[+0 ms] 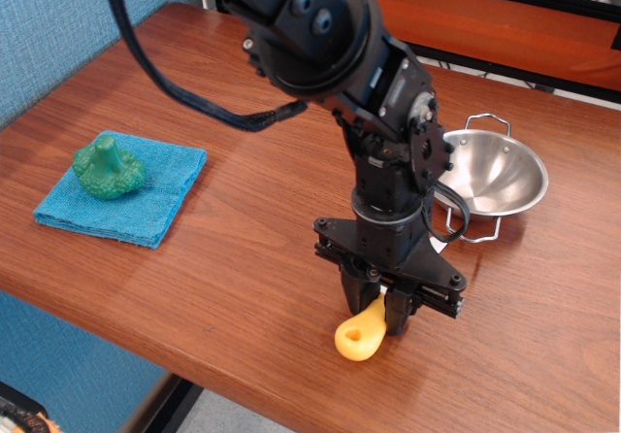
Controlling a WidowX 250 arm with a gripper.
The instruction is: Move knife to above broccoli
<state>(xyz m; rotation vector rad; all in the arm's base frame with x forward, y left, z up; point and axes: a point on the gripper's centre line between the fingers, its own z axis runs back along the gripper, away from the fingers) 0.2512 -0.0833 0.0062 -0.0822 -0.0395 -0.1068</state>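
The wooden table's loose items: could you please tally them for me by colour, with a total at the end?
Green: 1, the bumpy toy broccoli floret
Blue: 1, the folded cloth under it
Yellow-orange: 1, the plastic-handled toy knife, clamped in the black gripper
Silver: 1, the steel bowl with wire handles
Total: 4

a wooden table [243,258] with a reddish-brown top. on it lie a blue cloth [146,200] at the left, a steel bowl [495,176] with wire handles at the right, and the knife [361,334] near the front edge, its yellow handle toward the camera.
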